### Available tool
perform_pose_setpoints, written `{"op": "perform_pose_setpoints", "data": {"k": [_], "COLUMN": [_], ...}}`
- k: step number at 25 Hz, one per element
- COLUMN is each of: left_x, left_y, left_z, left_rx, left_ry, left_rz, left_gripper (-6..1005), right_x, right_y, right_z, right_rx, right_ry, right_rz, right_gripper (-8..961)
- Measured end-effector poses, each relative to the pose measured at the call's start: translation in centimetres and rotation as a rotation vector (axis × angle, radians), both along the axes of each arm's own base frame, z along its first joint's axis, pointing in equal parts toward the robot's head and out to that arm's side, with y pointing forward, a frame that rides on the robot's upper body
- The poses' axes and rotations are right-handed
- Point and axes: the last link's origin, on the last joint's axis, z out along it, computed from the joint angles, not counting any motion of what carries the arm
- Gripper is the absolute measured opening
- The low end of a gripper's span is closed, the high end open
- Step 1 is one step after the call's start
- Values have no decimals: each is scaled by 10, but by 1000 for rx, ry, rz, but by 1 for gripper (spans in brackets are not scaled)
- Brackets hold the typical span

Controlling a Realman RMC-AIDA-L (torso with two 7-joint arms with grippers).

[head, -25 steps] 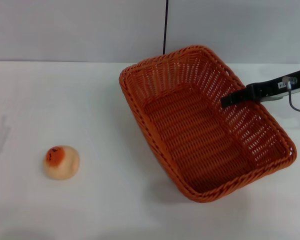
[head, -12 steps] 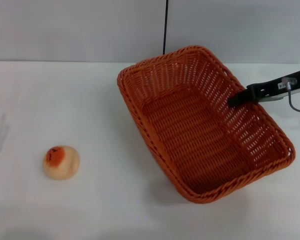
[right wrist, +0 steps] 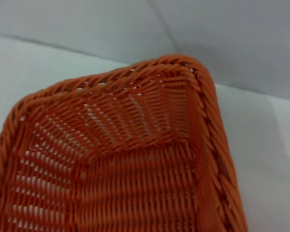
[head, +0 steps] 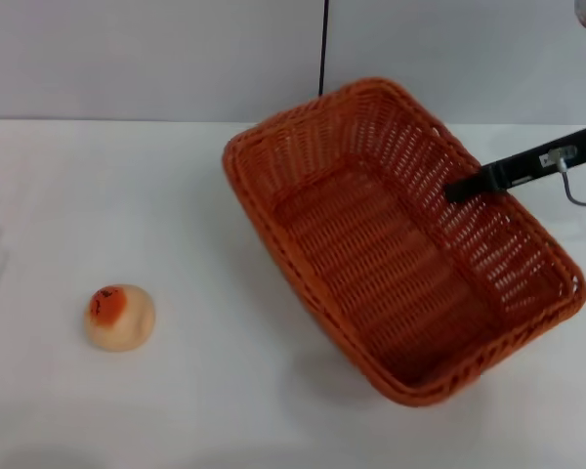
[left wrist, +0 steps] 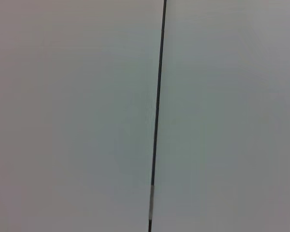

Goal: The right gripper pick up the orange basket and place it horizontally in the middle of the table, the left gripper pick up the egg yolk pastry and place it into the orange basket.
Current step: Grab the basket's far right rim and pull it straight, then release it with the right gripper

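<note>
From the head view, the orange basket (head: 400, 244) sits skewed on the white table (head: 176, 195), its long axis running from the far middle toward the near right. Its far corner reaches almost to the table's back edge, and its near right corner comes close to the picture's right border. The right hand (head: 459, 191) comes in from the right edge, one black finger (head: 479, 183) lying over the inside of the basket's right long wall, at the rim. The second finger is on the outside of that wall, and the hand is clamped on the wicker. The egg yolk pastry (head: 120, 317) rests alone on the near left of the table, well apart from the basket, with bare white surface all round it and a wide open strip between it and the basket's left rim. The left hand does not show here.

The left wrist view holds only a pale wall (left wrist: 77, 116) with a thin dark vertical seam (left wrist: 157, 116).

The right wrist view looks down into one end of the orange basket (right wrist: 130, 159): a rounded braided corner of the rim, the openwork sides sloping inward, and the table (right wrist: 38, 63) showing bare beyond the rim on both sides. No fingers appear in this view.
</note>
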Motion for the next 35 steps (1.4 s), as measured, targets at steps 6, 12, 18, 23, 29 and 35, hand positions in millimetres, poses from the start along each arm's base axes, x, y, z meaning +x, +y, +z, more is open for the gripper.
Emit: {"op": "perform_pose_setpoints", "data": {"k": [6, 12, 18, 23, 29, 35], "left_x": [-3, -5, -5, -5, -5, -5], "left_y": [-7, -12, -18, -23, -34, -45], "left_z": [1, 1, 3, 3, 3, 4], "left_rx": [3, 6, 16, 20, 27, 39], "left_ry": [4, 4, 7, 7, 8, 16], "left_rz": [13, 21, 16, 16, 12, 13], "left_gripper": [827, 827, 827, 827, 827, 827], "right_x": [-21, -33, -38, -49, -66, -74], "right_y": [3, 3, 4, 8, 11, 12], "right_z": [10, 13, 10, 12, 10, -10], "right_rx": [-6, -47, -83, -83, -59, -116], "right_ry": [1, -16, -87, -120, -94, -100], "right_rz": [229, 462, 661, 839, 1026, 1082], "right_gripper": [147, 147, 148, 148, 148, 148]}}
